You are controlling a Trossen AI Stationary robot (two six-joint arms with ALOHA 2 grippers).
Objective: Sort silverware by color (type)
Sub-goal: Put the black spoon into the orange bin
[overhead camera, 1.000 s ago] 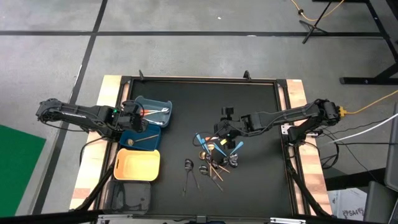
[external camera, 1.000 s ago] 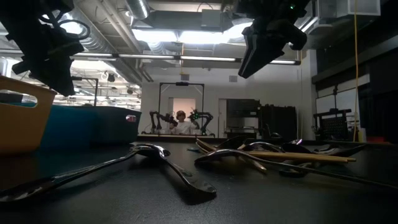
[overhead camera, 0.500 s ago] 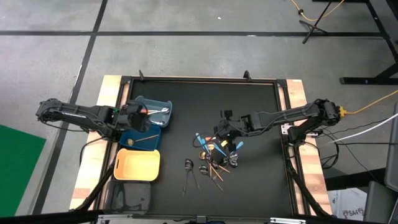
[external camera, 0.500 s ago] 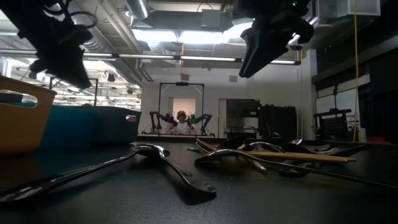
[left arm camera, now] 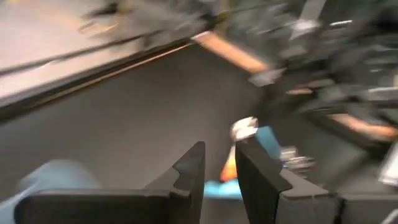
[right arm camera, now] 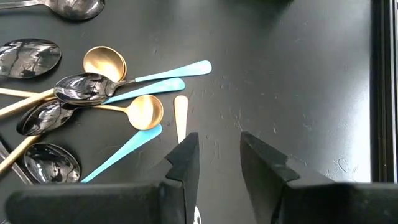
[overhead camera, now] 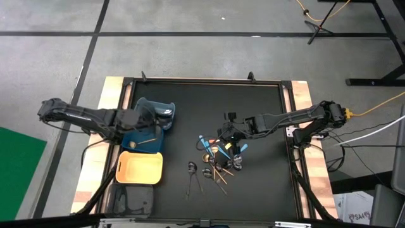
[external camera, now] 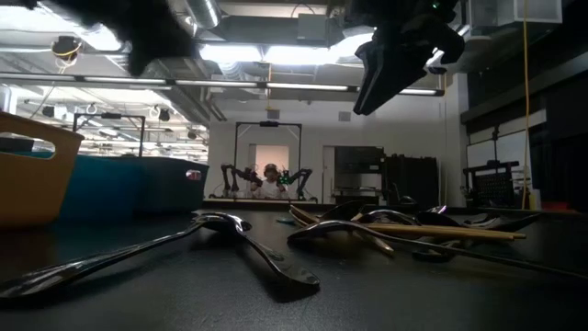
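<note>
The silverware lies in a loose pile on the black worktop, right of centre, with 2 dark spoons just apart. The right hand hovers above the pile, fingers parted and empty. The left hand, also parted and empty, hangs over the blue bin.

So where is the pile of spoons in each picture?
High view: the pile of spoons lies on the black table, right of its middle.
Low view: right of centre, flat on the table.
Left wrist view: too blurred to tell.
Right wrist view: just ahead of that arm's own fingers.
Shared landmark: the right gripper, open, hovering by the pile.
</note>
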